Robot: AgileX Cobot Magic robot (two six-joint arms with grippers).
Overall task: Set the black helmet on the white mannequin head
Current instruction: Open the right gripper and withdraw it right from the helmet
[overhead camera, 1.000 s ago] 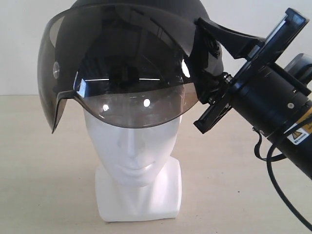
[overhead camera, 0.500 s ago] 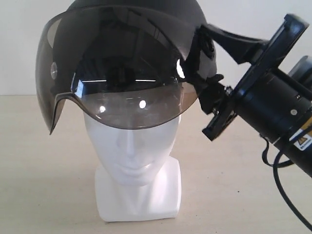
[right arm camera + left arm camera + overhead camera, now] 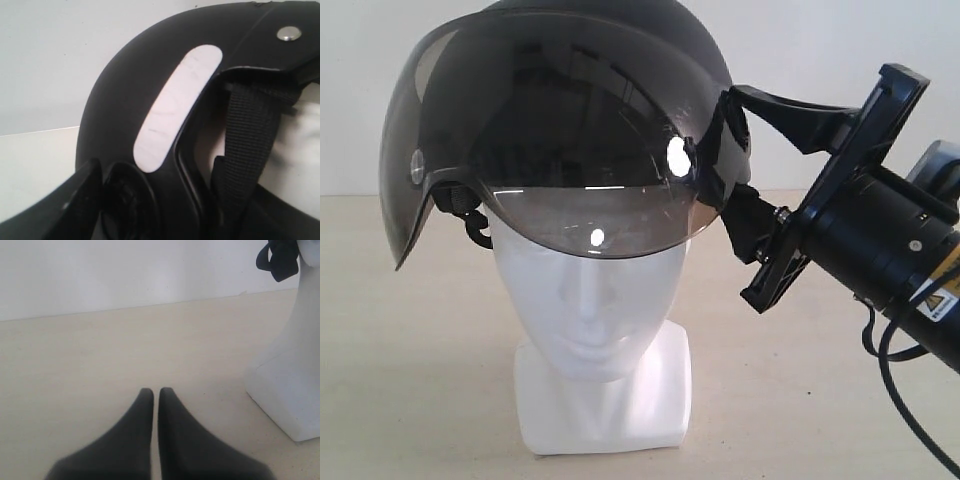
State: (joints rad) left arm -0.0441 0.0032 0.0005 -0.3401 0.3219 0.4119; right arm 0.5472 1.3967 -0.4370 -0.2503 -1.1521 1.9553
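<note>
1. Placement: black helmet (image 3: 560, 110) seated on white mannequin head (image 3: 590, 300).
2. Right gripper (image 3: 735, 150) nearer, jaws wide astride helmet's side rim; we judge retreat sideways.
3. Left gripper (image 3: 156, 392) pinched narrow, low near the base.

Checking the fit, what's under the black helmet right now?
The white mannequin head: face, neck and base show below the black helmet, which covers its crown.

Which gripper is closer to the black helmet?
Right. The right gripper straddles the side rim of the black helmet, jaws apart; the left gripper sits low over the table beside the white mannequin head.
</note>
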